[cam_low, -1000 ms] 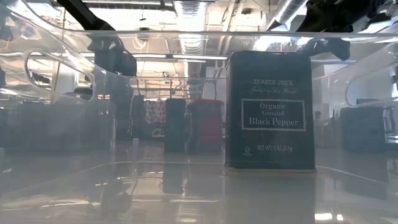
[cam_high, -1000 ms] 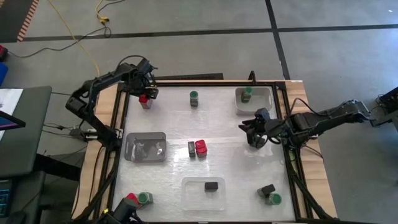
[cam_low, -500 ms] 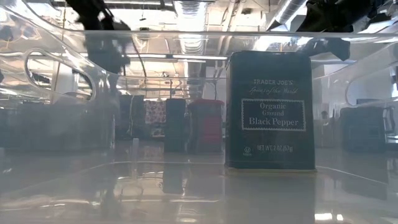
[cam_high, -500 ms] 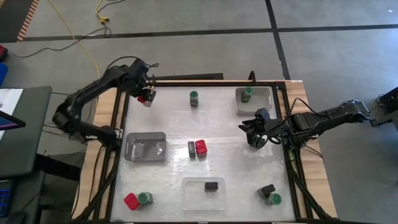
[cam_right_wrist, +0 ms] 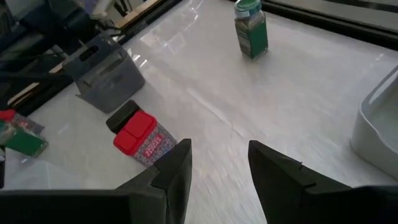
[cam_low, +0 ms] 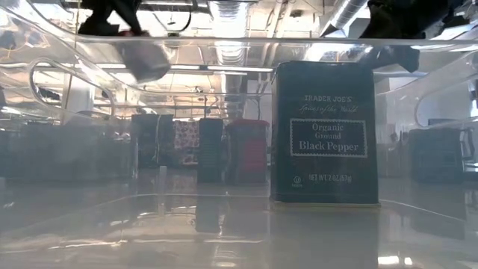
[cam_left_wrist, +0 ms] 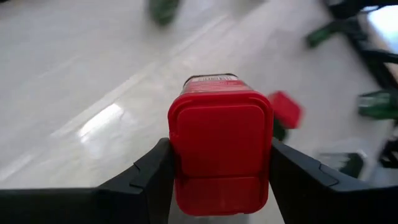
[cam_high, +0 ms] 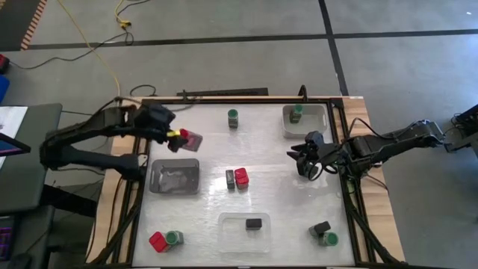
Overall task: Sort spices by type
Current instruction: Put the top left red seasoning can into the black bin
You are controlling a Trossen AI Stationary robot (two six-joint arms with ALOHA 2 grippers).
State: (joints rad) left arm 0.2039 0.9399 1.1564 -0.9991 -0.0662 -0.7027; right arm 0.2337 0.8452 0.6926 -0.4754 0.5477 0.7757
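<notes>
The left end effector (cam_high: 181, 137) is at the upper left of the high view, above the worktop (cam_high: 269, 149), just over the upper edge of the grey tray (cam_high: 175, 177). It is closed on a red spice (cam_left_wrist: 220, 158). In the left wrist view the two fingers (cam_left_wrist: 152, 174) press on the two opposite flat sides, with the red lid toward the camera. The right end effector (cam_high: 305, 159) waits at the right middle of the high view with its fingers apart and nothing between them.

I judge that this red spice is light and stiff, with a hard smooth wall, so it can slip if the grip is weak. The flat sides are the good place to hold it, and that is where it is held now. It does not look fragile.

Containers: the grey tray seems to hold nothing that I can make out. The white tray (cam_high: 305, 119) at the upper right holds one green jar (cam_high: 297, 113). The clear tray (cam_high: 244, 229) at the lower middle holds one black box (cam_high: 254, 223); the low view shows it standing upright, with a label for ground black pepper.

Still loose on the worktop are a green jar (cam_high: 234, 118) at the top middle, a dark box touching a red spice (cam_high: 241, 177) in the centre, a red and a green one at the lower left, and a dark and a green one at the lower right.
</notes>
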